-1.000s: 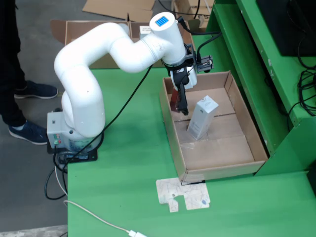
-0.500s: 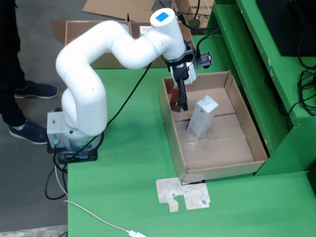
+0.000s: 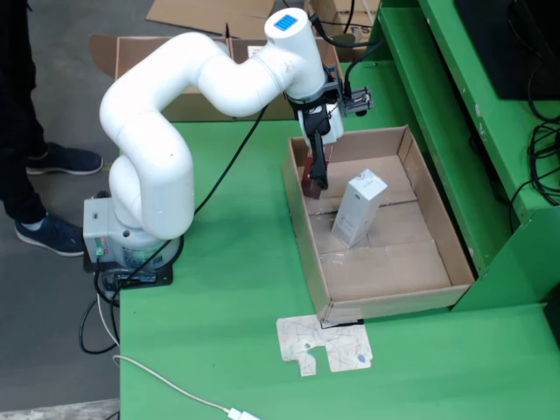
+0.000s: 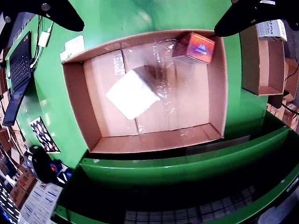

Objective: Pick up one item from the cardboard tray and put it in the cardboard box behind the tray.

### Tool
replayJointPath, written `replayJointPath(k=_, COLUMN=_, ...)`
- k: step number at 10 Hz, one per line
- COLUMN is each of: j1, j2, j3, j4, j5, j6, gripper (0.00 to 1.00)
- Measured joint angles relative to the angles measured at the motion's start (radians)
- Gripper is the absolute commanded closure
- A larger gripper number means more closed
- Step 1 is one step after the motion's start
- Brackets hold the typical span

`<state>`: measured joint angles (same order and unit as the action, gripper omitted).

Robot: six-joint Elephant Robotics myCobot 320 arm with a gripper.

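A shallow cardboard tray (image 3: pixel 455 254) lies on the green table. In it stand a white carton (image 3: pixel 359 208) near the middle and a small red box (image 3: pixel 311 185) at the far left corner. My gripper (image 3: pixel 317 169) hangs above the tray's left edge, near the red box. In the wrist view the whole tray (image 4: pixel 74 93) shows, with the white carton (image 4: pixel 133 93) and the red box (image 4: pixel 194 46). My gripper (image 4: pixel 149 25) is open and empty; its dark fingers (image 4: pixel 56 11) show at the top corners. An open cardboard box (image 3: pixel 149 57) stands behind the table and also shows in the wrist view (image 4: pixel 264 60).
A printed paper cutout (image 3: pixel 324 344) lies in front of the tray. A white cable (image 3: pixel 175 392) crosses the table's near edge. A green shelf frame (image 3: pixel 455 114) runs along the right. A person's legs (image 3: pixel 22 131) stand at the left. A laptop (image 4: pixel 18 70) sits off the near side of the tray.
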<state>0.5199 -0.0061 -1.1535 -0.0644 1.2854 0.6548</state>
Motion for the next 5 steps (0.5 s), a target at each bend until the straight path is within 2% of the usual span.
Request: replayJointPath(k=5, j1=0.061, j2=-0.069, j3=0.077, j4=-0.057, j5=0.003, j6=0.072, gripper=0.00)
